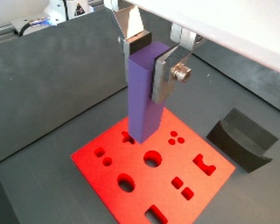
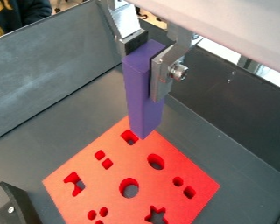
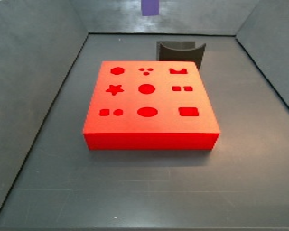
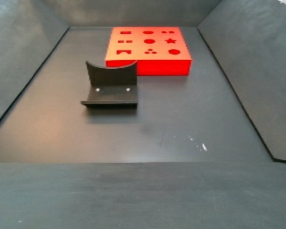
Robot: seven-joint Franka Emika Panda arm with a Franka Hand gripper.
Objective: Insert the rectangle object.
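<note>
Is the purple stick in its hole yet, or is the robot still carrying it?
Picked up: the tool is shut on the purple bar, holding it upright. In hand: it hangs above the red block, and only its tip shows in a side view. Left: lowering it into its rectangular hole; none looks filled.

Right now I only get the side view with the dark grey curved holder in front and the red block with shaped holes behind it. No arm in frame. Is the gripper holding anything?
Observer: Yes. In both wrist views the gripper is shut on a long purple rectangular bar, held upright.
Operator: Is it in the block yet?
Observer: No. In a side view the bar shows only at the top edge, well above the red block and apart from it.
Operator: Lined up with a hole?
Observer: In a wrist view its lower end appears next to a small rectangular hole near the block's edge. Exact alignment cannot be told.
</note>
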